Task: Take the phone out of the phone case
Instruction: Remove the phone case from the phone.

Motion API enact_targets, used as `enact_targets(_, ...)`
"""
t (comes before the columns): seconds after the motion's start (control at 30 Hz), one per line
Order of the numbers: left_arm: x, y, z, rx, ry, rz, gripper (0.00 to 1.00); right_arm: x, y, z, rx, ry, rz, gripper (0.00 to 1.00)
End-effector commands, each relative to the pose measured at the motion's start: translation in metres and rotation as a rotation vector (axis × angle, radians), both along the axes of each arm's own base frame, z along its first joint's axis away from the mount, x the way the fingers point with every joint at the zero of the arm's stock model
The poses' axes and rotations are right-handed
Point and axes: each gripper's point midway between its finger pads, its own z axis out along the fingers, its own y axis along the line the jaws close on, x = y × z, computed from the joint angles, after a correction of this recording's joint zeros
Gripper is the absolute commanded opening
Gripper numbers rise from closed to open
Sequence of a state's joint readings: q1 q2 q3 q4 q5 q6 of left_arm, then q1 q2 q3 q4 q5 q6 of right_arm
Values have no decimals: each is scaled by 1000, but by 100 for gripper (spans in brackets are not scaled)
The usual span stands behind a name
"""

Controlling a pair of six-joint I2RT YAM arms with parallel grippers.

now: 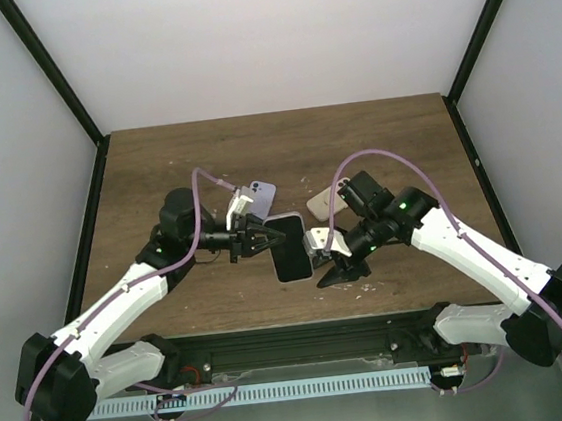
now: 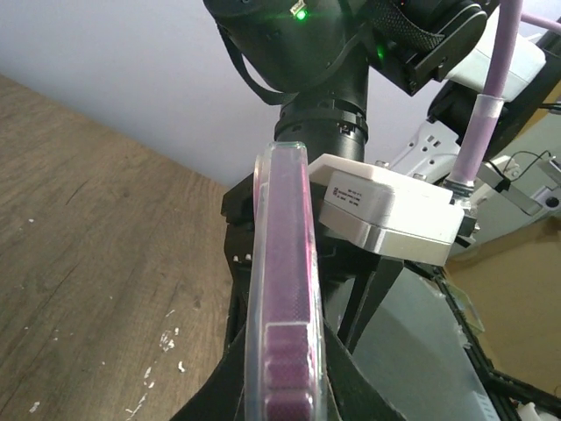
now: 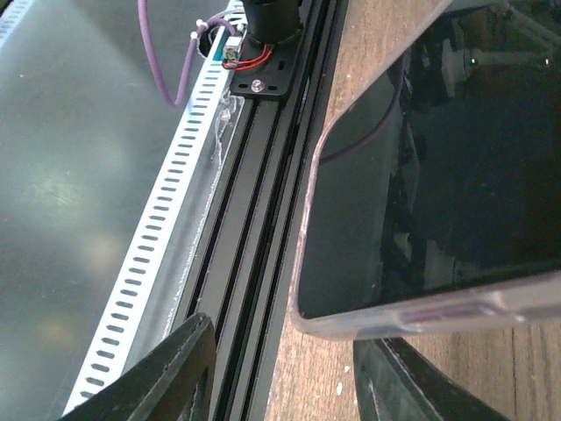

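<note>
A purple phone in a clear case [image 1: 290, 247] is held above the table's front middle, dark screen up. My left gripper [image 1: 269, 242] is shut on its left edge. In the left wrist view the cased phone [image 2: 285, 289] stands edge-on between my black fingers [image 2: 206, 390], gripper [image 2: 285, 390]. My right gripper [image 1: 340, 270] is open at the phone's near right corner. In the right wrist view the phone's screen and clear case rim [image 3: 421, 307] hang just beyond my spread fingers [image 3: 166, 368], gripper [image 3: 285, 373]; neither finger visibly touches it.
A lilac phone [image 1: 261, 189] and a beige case-like object [image 1: 318, 202] lie on the wooden table [image 1: 156, 173] behind the grippers. A black rail [image 1: 305, 341] and white slotted cable channel [image 3: 149, 254] run along the near edge. Black frame posts stand at both sides.
</note>
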State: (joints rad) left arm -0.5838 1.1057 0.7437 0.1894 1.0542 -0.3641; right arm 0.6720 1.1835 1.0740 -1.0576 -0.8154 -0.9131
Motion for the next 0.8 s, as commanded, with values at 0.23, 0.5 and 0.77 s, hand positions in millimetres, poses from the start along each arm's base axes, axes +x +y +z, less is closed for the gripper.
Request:
enact_targets(0.23, -9, 3, 23, -82, -56, -47, 0, 4, 16, 13, 54, -21, -19, 30)
enact_targets(0.5, -13, 1, 22, -86, 3, -89, 0, 14, 18, 12, 62, -89, -33, 20)
enact_targets(0.77, -21, 0, 21, -108, 68, -167, 0, 32, 14, -11, -5, -195, -48, 13)
